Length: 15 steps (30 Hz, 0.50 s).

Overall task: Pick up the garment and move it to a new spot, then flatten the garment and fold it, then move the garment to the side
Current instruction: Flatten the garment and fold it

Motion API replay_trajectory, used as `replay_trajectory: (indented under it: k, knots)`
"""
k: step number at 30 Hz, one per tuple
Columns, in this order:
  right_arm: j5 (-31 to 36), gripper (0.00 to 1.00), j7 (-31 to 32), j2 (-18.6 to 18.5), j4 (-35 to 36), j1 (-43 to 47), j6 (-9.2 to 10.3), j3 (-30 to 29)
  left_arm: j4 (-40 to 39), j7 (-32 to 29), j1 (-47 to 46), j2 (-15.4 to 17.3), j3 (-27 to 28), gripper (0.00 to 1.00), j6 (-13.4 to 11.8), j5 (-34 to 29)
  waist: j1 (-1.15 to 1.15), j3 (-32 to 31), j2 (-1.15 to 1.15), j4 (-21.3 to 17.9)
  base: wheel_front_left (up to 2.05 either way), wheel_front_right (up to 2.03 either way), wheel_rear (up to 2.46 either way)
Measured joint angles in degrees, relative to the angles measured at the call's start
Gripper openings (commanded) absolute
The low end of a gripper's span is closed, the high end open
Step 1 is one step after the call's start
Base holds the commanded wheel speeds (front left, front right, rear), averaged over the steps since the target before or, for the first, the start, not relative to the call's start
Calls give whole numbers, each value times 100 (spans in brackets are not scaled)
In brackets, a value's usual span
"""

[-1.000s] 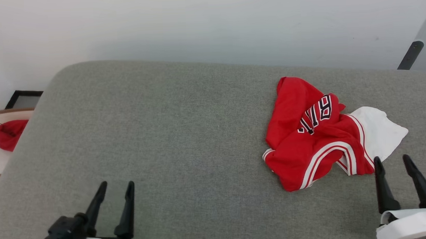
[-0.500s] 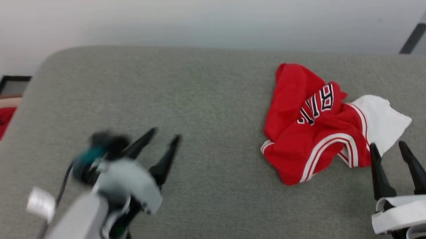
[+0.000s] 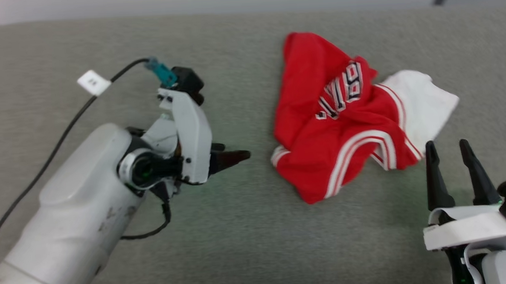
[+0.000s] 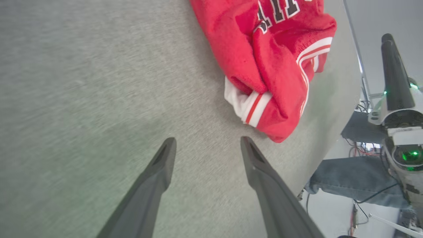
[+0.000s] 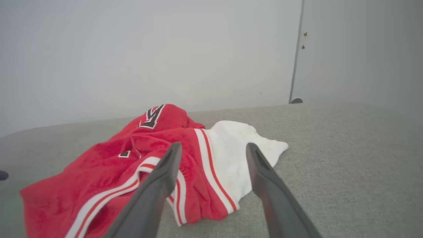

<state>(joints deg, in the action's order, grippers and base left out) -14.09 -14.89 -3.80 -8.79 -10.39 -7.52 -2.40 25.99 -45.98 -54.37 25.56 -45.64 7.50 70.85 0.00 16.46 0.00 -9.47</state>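
The garment is a crumpled red jersey with white sleeve, striped trim and black lettering, lying on the grey cushioned surface right of centre. My left gripper lies turned on its side, fingers pointing right, a short gap from the garment's left hem. In the left wrist view the left gripper is open and empty, with the garment just ahead. My right gripper stands open just below the garment's white sleeve. Along the right gripper, the garment lies ahead and to the left of its open fingertips.
A black cable with a white tag trails from the left wrist across the surface. A pale wall runs behind the far edge. Beyond the surface's near edge, a person's leg in jeans and loose cables show.
The head camera has tilted down and shifted. My left arm has swung up from the lower left and across to the right, its fingers now pointing at the garment. The right gripper holds its place.
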Motion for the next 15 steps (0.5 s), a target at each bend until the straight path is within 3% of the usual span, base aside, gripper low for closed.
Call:
replay_trajectory:
  k: [15]
  knots:
    - [-347, 100, -8, 74, 34, -195, 0, 86, 637, -225, -572, -242, -466, 100, 0, 487, 0, 642, 0, -920, 0, 0, 0]
